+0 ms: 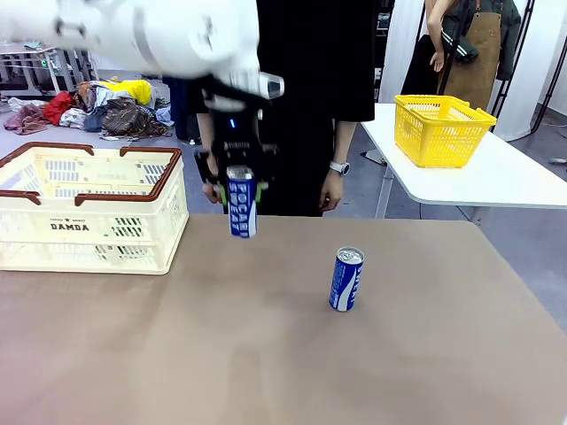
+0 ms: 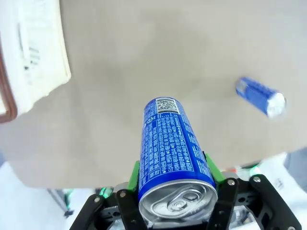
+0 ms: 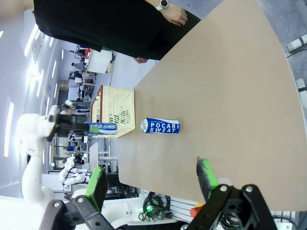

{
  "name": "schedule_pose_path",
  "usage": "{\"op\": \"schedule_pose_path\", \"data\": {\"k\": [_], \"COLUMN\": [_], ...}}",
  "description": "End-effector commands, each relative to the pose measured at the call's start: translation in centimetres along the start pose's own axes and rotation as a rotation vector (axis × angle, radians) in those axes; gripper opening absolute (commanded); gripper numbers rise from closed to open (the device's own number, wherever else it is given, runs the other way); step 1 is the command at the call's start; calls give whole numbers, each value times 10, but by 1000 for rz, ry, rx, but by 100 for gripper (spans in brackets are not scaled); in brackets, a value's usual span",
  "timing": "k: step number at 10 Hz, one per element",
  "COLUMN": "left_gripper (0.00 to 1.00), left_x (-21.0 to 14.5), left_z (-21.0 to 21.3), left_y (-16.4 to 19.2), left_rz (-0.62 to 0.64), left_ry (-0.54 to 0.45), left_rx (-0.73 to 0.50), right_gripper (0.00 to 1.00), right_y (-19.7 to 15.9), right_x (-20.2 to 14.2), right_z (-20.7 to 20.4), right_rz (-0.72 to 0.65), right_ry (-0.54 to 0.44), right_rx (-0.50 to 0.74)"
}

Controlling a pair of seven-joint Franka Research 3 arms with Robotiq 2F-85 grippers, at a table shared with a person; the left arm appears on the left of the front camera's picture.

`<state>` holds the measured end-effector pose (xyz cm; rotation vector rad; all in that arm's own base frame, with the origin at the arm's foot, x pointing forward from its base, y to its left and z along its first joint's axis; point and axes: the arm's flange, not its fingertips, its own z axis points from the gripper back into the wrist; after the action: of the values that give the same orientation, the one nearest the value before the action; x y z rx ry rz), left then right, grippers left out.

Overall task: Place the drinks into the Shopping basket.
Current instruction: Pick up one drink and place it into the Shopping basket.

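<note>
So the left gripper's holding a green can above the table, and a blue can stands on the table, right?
No: the can in the left gripper is blue and white, not green; the front view shows it. The rest is right.

"DAMDA" marks the Shopping basket (image 1: 69, 227); "POCARI SWEAT" the standing can (image 3: 160, 125), "POCARI" the held can (image 1: 241, 205).

Brown table (image 1: 266, 354), cream basket (image 1: 89, 221) at left, blue can (image 1: 346, 279) standing mid-right
</note>
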<state>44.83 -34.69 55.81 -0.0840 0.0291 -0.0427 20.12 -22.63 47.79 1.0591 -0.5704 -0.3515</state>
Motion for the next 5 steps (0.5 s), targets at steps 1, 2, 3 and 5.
{"op": "schedule_pose_path", "data": {"k": [1,2,3,5], "left_gripper": [0,0,0,0], "left_x": [-10,-18,-31,-21], "left_z": [24,31,29,41], "left_y": [2,3,-2,-1], "left_rz": [-114,-93,47,-88], "left_ry": [15,17,112,-2], "left_rx": [-45,-48,-79,-29], "right_gripper": [100,100,100,100], "right_y": [0,0,0,0], "right_x": [1,1,1,1], "right_z": [0,0,0,0], "right_rz": [21,21,21,21], "right_ry": [-10,-10,-10,-10], "right_rx": [21,21,21,21]}}
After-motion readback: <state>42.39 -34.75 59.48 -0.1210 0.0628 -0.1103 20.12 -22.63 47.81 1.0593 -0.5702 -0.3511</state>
